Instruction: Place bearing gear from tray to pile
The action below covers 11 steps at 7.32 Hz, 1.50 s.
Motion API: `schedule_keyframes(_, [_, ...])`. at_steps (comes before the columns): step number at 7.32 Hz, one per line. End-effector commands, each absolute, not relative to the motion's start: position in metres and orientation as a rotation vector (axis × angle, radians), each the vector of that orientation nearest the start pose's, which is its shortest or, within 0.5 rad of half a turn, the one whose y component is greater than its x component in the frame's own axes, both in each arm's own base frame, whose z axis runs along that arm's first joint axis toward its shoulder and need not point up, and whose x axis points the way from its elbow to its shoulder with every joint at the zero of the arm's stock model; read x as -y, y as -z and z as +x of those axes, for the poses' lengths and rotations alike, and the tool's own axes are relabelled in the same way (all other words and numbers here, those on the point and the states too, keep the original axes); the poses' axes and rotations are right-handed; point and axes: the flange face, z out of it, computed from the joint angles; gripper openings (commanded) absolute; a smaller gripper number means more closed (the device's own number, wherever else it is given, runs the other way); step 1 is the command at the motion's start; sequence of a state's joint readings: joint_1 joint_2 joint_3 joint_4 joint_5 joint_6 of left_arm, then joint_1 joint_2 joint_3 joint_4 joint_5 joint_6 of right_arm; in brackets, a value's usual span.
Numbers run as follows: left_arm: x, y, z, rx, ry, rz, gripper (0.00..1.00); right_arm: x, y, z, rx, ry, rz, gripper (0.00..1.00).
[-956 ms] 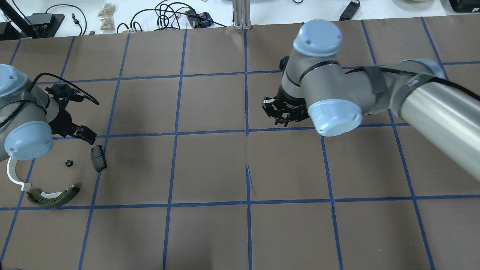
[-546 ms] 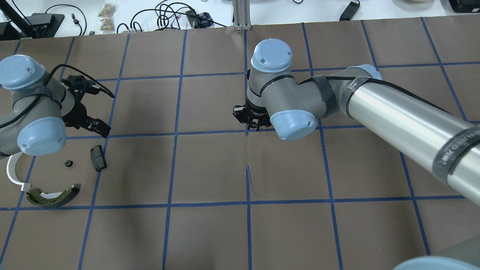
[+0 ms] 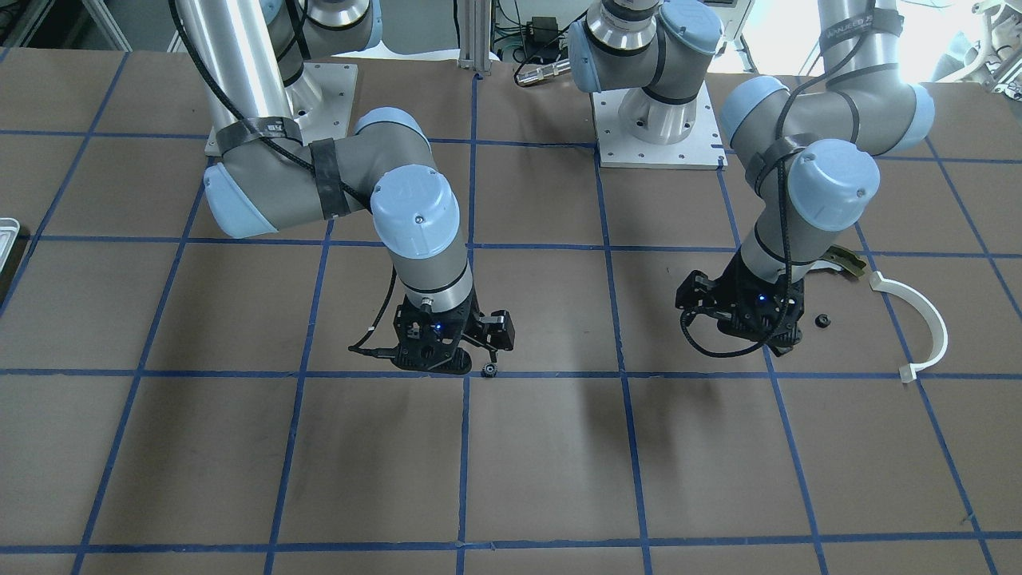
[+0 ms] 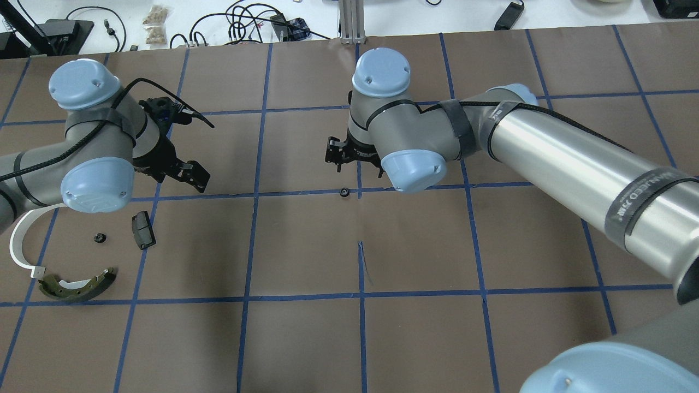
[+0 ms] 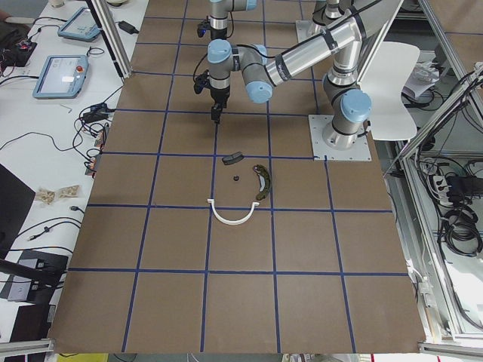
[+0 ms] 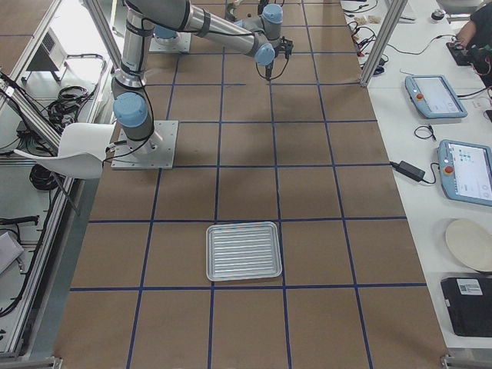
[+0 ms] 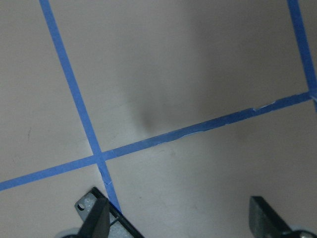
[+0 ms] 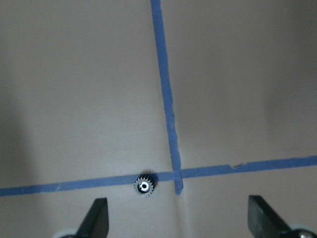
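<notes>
A: Right gripper [image 8: 179, 219], what state?
B: Fingers spread wide, above the table. Left gripper [image 7: 181, 220] is wide too.
A: Tray [image 6: 243, 251]?
B: Well apart, toward the table's right end.
A: Pile?
B: White half-ring [image 4: 21, 246], brake shoe [image 4: 79, 287], black block [image 4: 143, 230], near the left gripper.
A: Bearing gear [image 8: 144, 185]?
B: On a blue tape line just beneath the right gripper.

The desk [image 4: 306, 245] is covered in brown paper crossed by a blue tape grid [image 4: 284, 192]. An aluminium post [image 4: 352, 22] stands at its far edge. Seen from overhead, black cables [image 4: 256, 22] tangle just left of the post, a bag of tan bits [image 4: 157, 23] farther left, and a black power adapter [image 4: 509, 13] lies well to the post's right.
</notes>
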State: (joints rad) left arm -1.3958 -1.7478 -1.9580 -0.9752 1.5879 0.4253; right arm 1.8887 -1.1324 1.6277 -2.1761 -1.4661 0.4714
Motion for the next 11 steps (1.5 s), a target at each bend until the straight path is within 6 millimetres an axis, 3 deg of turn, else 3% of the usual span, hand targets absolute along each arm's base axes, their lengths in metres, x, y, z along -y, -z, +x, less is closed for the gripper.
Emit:
schedule_keyframes(1, [0.533, -0.287, -0.103, -3.111, 0.087, 0.263, 1.00, 0.581, -0.379, 0.273, -3.022, 0.059, 0.239, 1.00])
schedule_keyframes(3, [0.556, -0.288, -0.169, -3.160, 0.127, 0.213, 1.00, 0.555, -0.480, 0.187, -3.043, 0.040, 0.227, 1.00])
schedule_keyframes(4, [0.560, -0.279, -0.213, -3.168, 0.118, 0.175, 1.00, 0.531, -0.512, 0.154, -3.069, 0.035, 0.223, 1.00])
schedule_keyframes(5, [0.561, -0.269, -0.253, -3.170, 0.108, 0.111, 1.00, 0.514, -0.524, 0.145, -3.093, 0.031, 0.185, 1.00])
schedule_keyframes(7, [0.544, -0.228, -0.315, -3.166, 0.023, -0.040, 1.00, 0.490, -0.484, 0.144, -3.089, -0.087, 0.166, 1.00])
schedule_keyframes(8, [0.533, -0.213, -0.339, -3.162, 0.016, -0.041, 1.00, 0.482, -0.486, 0.142, -3.093, 0.073, 0.150, 1.00])
schedule_keyframes(11, [0.532, -0.179, -0.348, -3.094, 0.000, -0.130, 1.00, 0.486, -0.496, 0.134, -3.165, 0.180, 0.125, 1.00])
